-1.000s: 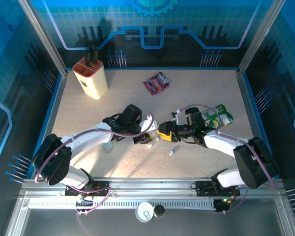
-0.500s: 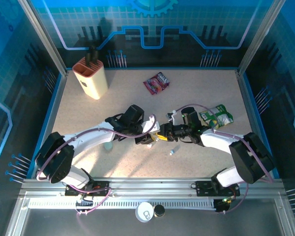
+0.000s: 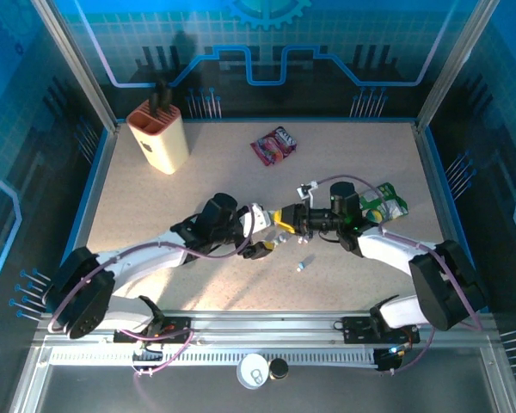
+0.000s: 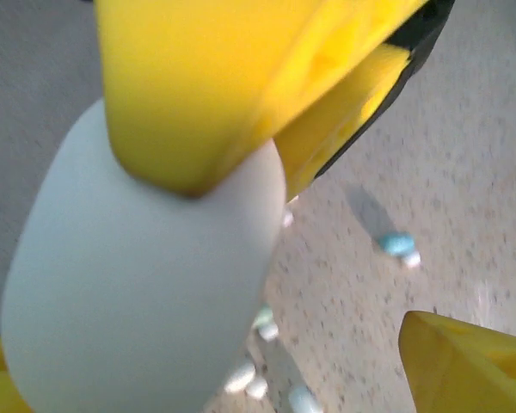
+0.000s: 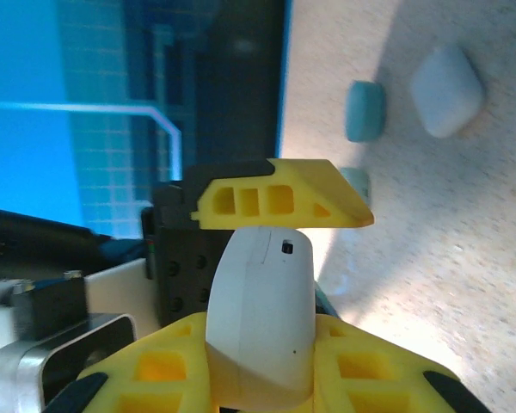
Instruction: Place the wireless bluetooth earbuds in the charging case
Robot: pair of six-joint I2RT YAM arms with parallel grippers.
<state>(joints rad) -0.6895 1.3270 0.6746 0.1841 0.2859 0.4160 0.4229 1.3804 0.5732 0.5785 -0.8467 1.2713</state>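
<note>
Watching the overhead feed, I saw both arms meeting near the middle of the table. The right gripper pointed toward 9 o'clock. Its wrist feed showed its two yellow fingers clamped on a white charging case, one finger on the left and one on the right, with the rounded end of the case poking out between them. The left gripper sat just at 7 o'clock of the right one, its arm reaching in toward 2 o'clock. On the left wrist feed the same case loomed large and blurred, with a yellow finger of the other arm pressed on its top. The left arm's own fingers stood wide apart at the lower corners, gripping nothing. I could not tell whether the one at 8 o'clock touched the case.

The earbuds lay loose on the speckled tabletop. A teal one had a white one just beside it at 4 o'clock of the case, and a small cluster of pale ones sat at 6 o'clock. Overhead, a lone blue bud rested at 5 o'clock of the grippers.

On the right wrist feed, a teal case and a pale case lay on the table at 1 o'clock. A red snack packet sat at 12 o'clock of the grippers, a green packet at 3 o'clock, and a beige holder at 10 o'clock.
</note>
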